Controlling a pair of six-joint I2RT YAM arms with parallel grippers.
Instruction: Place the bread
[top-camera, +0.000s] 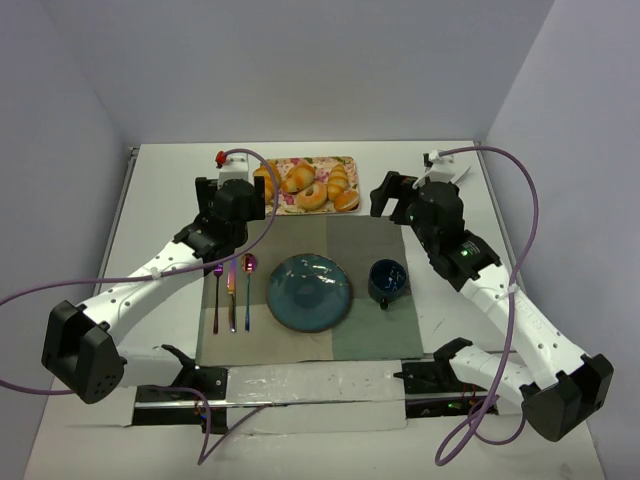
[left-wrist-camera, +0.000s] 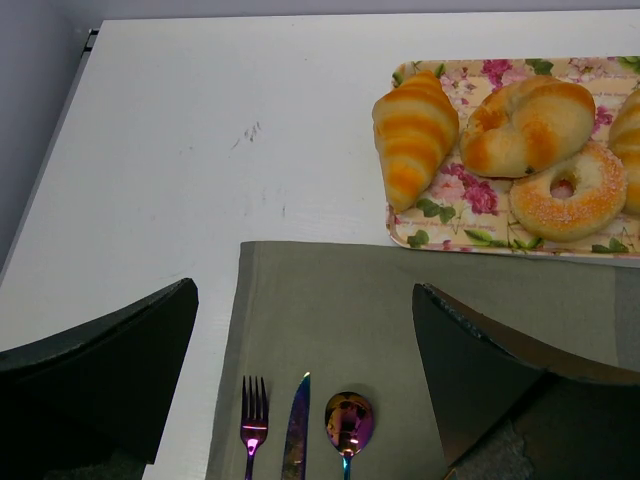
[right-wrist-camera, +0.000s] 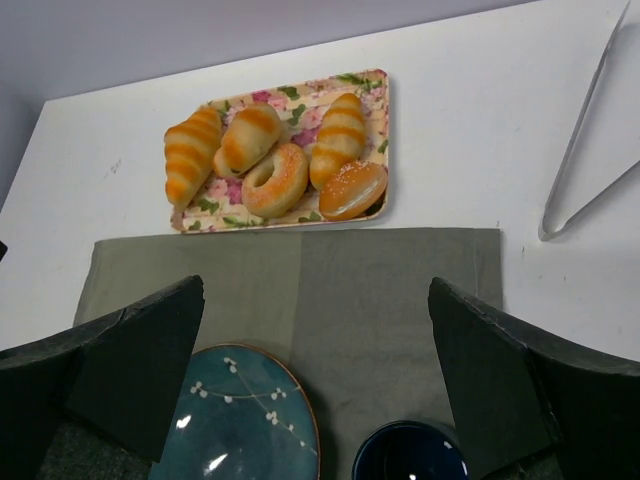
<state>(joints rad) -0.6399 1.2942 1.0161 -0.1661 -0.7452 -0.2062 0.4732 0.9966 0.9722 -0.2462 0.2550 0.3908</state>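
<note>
Small golden-orange oval bun (right-wrist-camera: 352, 190): near-right corner of floral rectangular tray (right-wrist-camera: 374, 98). Judged light, soft, crushable; pinch gently across short axis. Right gripper (right-wrist-camera: 313, 290), left gripper (left-wrist-camera: 305, 290): the 2 gape, empty.

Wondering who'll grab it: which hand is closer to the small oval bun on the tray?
Right. The right hand is open beside the end of the tray where the bun lies; the left hand is at the opposite end.
</note>
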